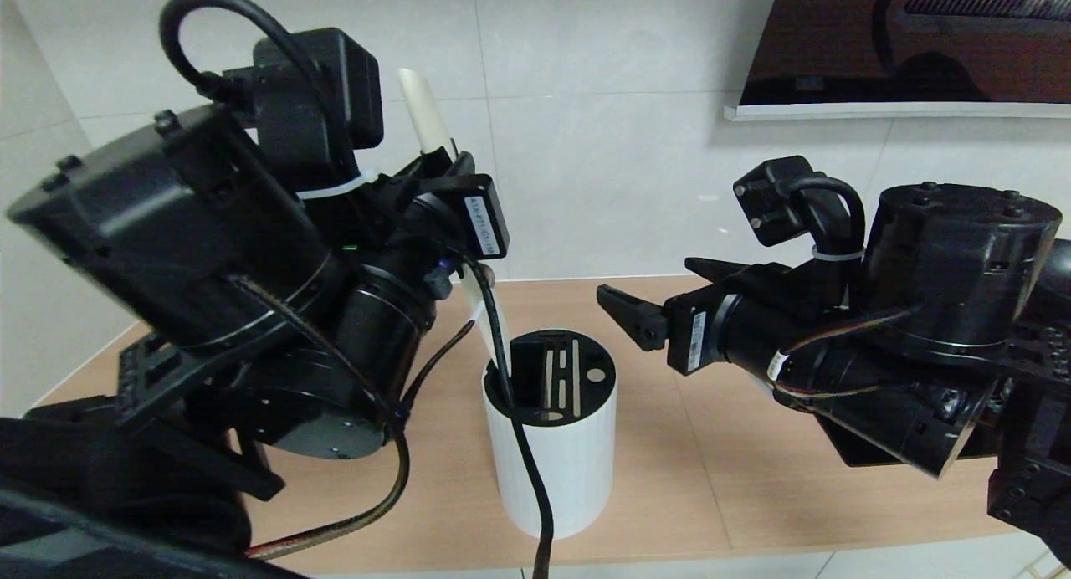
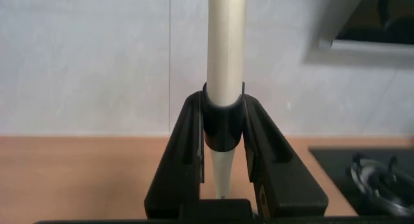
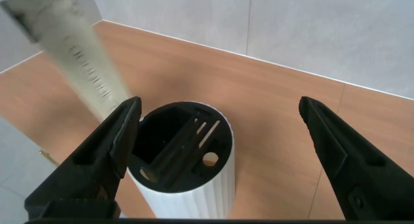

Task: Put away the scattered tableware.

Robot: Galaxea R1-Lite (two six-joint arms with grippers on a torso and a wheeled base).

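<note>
Head view: left tool (image 1: 437,165) clamps cream utensil (image 1: 422,110) over white holder (image 1: 561,470), cable (image 1: 523,428) crossing it; right tool (image 1: 645,279) wide open.

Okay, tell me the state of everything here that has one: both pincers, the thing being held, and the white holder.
Left pincer: shut on the cream utensil, above the white holder.
Right pincer: open, holding nothing, level with the white holder's top.
Cream utensil: gripped, handle up, tilted; its lower end is not yet in a slot.
White holder: upright on the counter, slotted top uncovered.
</note>
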